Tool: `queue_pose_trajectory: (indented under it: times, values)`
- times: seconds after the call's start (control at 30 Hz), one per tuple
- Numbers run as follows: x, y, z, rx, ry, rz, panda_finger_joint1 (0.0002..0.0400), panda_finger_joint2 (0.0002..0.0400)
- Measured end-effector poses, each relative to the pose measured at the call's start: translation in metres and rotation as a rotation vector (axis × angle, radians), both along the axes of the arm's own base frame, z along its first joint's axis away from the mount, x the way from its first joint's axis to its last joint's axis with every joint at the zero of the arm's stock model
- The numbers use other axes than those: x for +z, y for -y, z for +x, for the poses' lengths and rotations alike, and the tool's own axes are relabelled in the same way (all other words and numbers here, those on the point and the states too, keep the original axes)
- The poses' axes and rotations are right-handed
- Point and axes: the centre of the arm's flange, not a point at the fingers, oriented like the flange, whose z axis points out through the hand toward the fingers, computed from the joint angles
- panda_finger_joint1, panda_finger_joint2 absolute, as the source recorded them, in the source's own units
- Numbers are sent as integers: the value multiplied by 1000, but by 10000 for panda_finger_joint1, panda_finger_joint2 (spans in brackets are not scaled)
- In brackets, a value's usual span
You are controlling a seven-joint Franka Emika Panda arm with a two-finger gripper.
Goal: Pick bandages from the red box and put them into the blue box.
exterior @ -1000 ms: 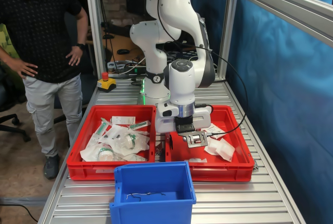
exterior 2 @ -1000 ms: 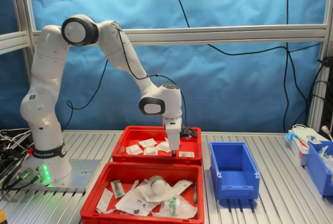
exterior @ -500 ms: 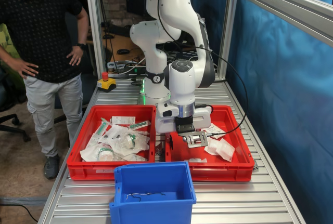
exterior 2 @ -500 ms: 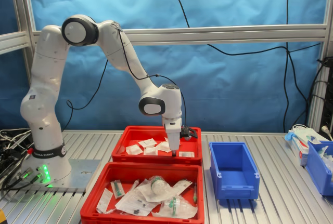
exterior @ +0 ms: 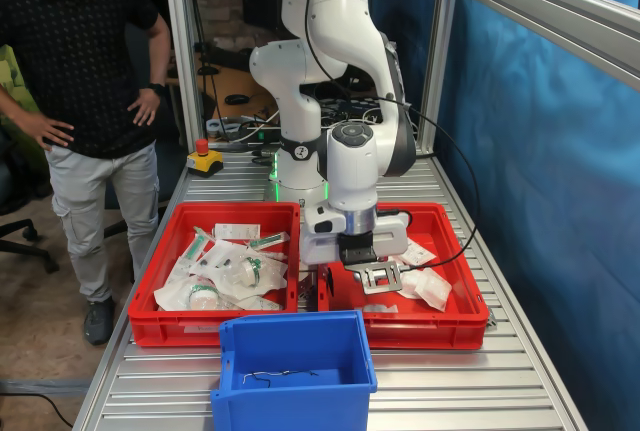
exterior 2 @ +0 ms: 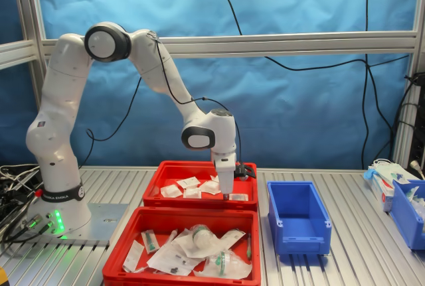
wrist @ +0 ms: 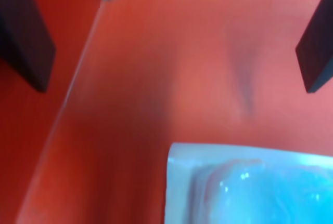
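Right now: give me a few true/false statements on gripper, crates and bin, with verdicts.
1. The gripper is down inside the red box that holds the bandages. True.
2. The wrist view shows the fingers spread apart over red floor. True.
3. A bandage is clamped between the fingers. False: the gap between them shows only red floor; one packet lies nearby.
4. The blue box already holds several white packets. False: only a thin dark wire-like bit shows inside.
5. The second red crate is empty. False: it holds larger green-marked packs.
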Motion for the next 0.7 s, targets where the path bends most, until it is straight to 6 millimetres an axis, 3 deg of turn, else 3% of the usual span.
queue_pose_trajectory:
  times: [0.7]
  values:
    - [5,3,16,-7,26,-1,400,400]
